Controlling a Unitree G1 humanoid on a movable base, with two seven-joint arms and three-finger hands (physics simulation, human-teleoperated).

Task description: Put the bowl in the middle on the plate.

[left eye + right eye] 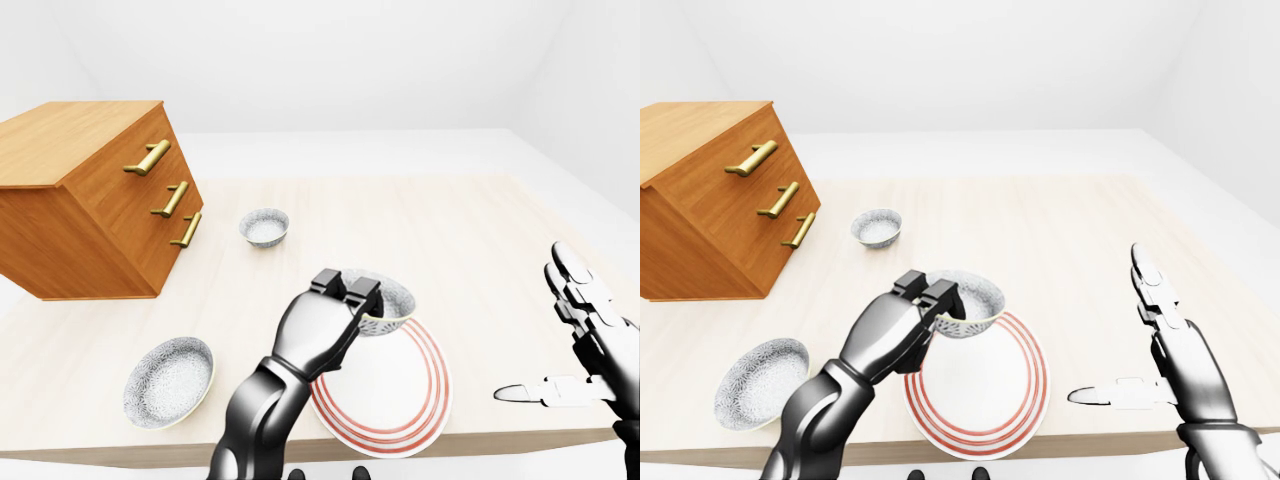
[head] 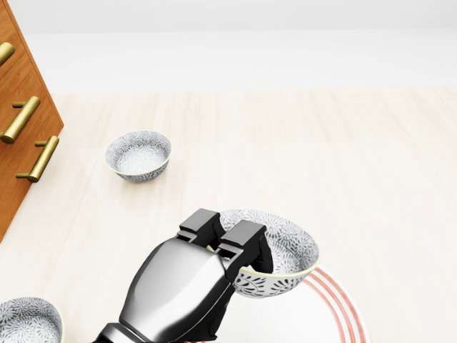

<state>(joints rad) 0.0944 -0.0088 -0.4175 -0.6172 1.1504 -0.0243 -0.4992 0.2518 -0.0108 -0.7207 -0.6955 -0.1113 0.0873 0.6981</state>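
My left hand [image 2: 227,241] is shut on the near rim of a patterned grey bowl [image 2: 282,259], holding it tilted over the upper left edge of the white plate with red rings [image 1: 395,400]. Whether the bowl touches the plate I cannot tell. My right hand [image 1: 575,335] hangs open at the right of the left-eye view, fingers spread, holding nothing, clear of the plate.
A small patterned bowl [image 1: 264,227] sits higher on the wooden table [image 1: 450,230], and a larger one [image 1: 168,381] lies at lower left near the table's edge. A wooden chest of drawers [image 1: 95,195] with brass handles stands at upper left.
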